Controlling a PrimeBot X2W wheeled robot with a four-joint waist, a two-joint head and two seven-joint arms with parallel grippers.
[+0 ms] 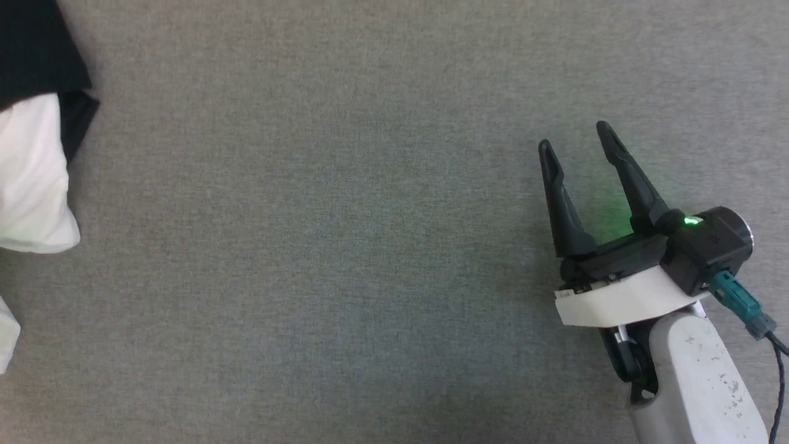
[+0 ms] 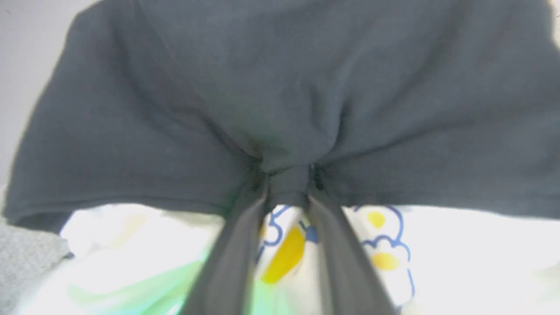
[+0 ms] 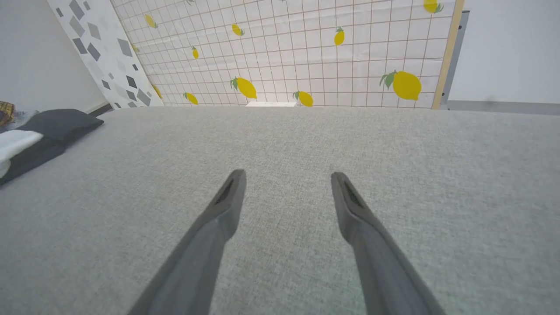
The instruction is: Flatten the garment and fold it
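Grey mat (image 1: 370,246), soft floppy shirt (image 2: 175,109), probably best pinched at edges; left claw (image 2: 288,183) grips its black cloth, right claw (image 1: 574,135) is open.

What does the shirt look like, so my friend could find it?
Find the big grey surface, then look far left in the head view. The shirt lies bunched there: white with black parts and a yellow-and-blue cartoon, against plain grey.

A staged robot test room rather than a lived-in home.
A broad grey fabric surface (image 3: 280,144) was the work area. Along its far edge stood a backdrop sheet printed with lemons on a grid (image 3: 306,52), at its far left corner leaned a grey-diamond panel (image 3: 100,52), and beyond its far right corner was bare white wall (image 3: 507,48).
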